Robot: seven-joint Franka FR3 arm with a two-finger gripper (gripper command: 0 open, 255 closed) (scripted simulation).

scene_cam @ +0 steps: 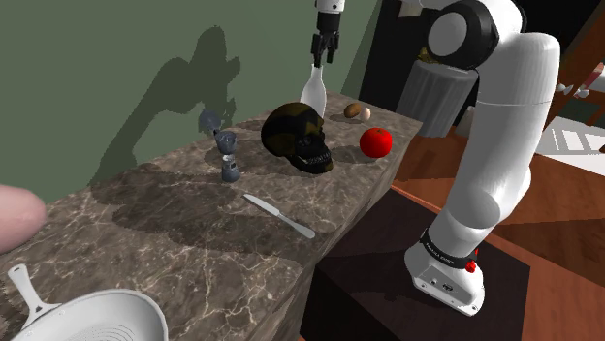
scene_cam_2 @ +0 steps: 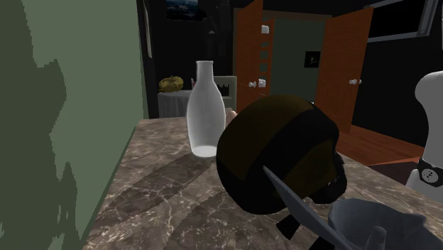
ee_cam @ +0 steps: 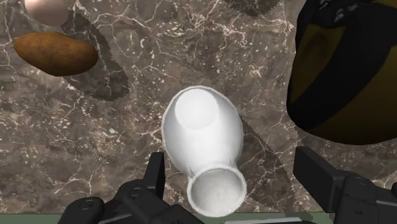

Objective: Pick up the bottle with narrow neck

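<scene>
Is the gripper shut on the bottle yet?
No. In the wrist view the gripper is open: its fingers stand wide apart, with the white bottle between them, unclasped.

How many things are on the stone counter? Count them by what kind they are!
White bottle: 1
Dark skull-shaped thing: 1
Red apple: 1
Brown potato-like thing: 1
Pale egg-like thing: 1
Knife: 1
Grey hourglass-shaped thing: 1
White pan with a handle: 1
Pink round thing at the edge: 1
Total: 9
</scene>
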